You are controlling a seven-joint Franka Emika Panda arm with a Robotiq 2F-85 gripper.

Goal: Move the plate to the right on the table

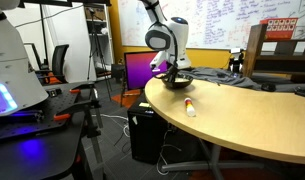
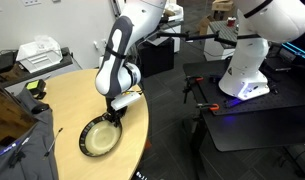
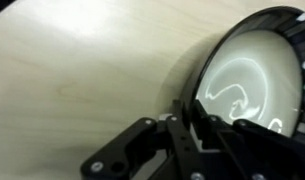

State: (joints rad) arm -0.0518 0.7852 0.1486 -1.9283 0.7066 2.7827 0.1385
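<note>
The plate (image 2: 100,138), black outside with a pale cream inside, lies on the tan wood table (image 2: 62,100) near its curved edge. In an exterior view it shows as a dark dish (image 1: 175,79) under the arm. My gripper (image 2: 113,115) is down at the plate's rim. In the wrist view the plate (image 3: 254,75) fills the right side, and my gripper's fingers (image 3: 189,118) are closed on its black rim, one finger inside and one outside.
A small white-and-red tube (image 1: 189,106) lies on the table near the plate. A monitor (image 1: 140,68) stands behind the table edge. A black desk with blue glow (image 1: 22,120) and a white robot base (image 2: 247,70) stand beside the table. Cables and dark objects (image 2: 37,95) lie on the table.
</note>
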